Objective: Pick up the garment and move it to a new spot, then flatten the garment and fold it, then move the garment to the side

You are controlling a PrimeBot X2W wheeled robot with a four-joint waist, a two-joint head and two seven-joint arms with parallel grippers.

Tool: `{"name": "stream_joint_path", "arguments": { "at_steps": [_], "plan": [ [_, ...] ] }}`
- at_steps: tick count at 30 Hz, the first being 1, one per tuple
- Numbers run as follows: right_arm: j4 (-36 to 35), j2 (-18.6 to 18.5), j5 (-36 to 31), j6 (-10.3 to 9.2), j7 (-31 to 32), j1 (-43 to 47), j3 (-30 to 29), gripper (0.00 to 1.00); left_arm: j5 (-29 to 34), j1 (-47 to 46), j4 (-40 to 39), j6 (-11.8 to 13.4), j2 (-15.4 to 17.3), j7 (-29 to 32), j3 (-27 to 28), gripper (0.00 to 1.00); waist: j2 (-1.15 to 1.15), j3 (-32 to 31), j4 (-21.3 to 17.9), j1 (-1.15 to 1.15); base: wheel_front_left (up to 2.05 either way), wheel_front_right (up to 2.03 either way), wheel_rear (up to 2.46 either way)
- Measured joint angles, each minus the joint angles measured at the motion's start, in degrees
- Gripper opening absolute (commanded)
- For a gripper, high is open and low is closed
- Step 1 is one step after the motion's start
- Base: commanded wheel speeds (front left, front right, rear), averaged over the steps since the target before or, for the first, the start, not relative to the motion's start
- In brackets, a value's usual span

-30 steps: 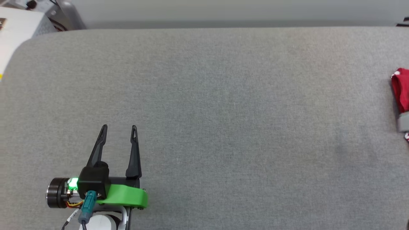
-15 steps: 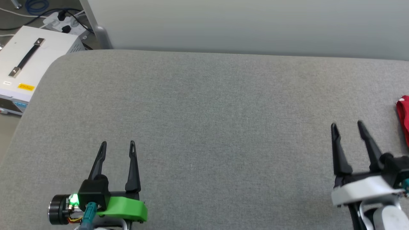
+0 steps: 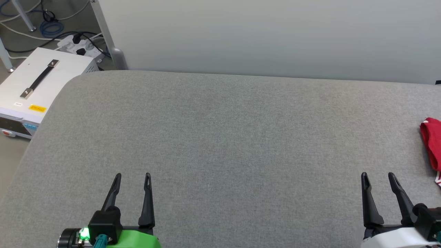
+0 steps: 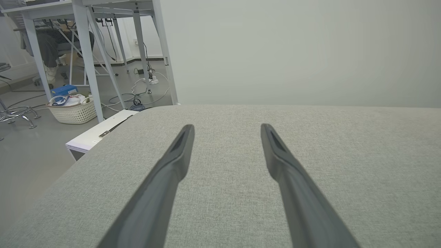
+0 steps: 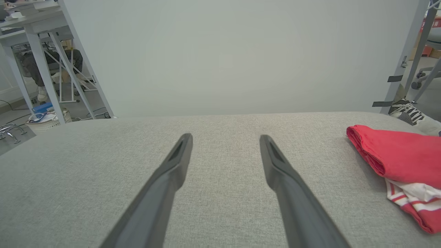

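Two arms poised, nothing in hand: the left claw [image 3: 132, 175] at the lower left of the head view and the right claw [image 3: 377, 174] at the lower right both stand with their dark fingers spread wide and empty above the grey cloth-covered bench [image 3: 220, 137]. The garment [image 3: 432, 144], a red shirt with red-and-white striped trim, lies bunched in a loose fold at the far right edge of that frame, partly cut off by it. It is near the right claw but apart from it, and well apart from the left. In the right wrist view the garment [image 5: 399, 155] sits to the right of the open fingers, its rolled red edge uppermost and the white striped trim poking out beneath. A white equipment case [image 3: 38, 86] stands off the bench at the upper left, and a shoe [image 5: 410, 112] shows beyond the bench's far right corner. Whether the shirt awaits its first lift or has already been set aside cannot be judged for certain. The risks from here are plain enough. A pinch that takes just the top layer would pull the bundle open unevenly. Fingertips driven too low could snag the bench's soft covering along with the fabric. And a shirt lying this close to the side could be nudged over the bench's edge by a careless approach.
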Motion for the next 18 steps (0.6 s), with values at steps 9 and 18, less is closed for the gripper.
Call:
{"name": "stream_joint_path", "arguments": {
  "at_steps": [9,18],
  "plan": [
    [0.0,-0.09,-0.02,0.0,0.0,1.44,0.41,1.0,-0.05,0.54,0.76,-0.55,-0.18,0.0,0.44,1.0,0.0,-0.72,-0.45,0.0,0.0,0.0,0.0],
    [0.03,-0.07,-0.02,0.01,0.18,1.47,0.49,0.0,-0.05,0.53,1.04,-1.02,-0.18,0.1,0.45,0.0,0.0,-0.79,-0.53,0.0,0.0,0.0,0.0]
  ]
}}
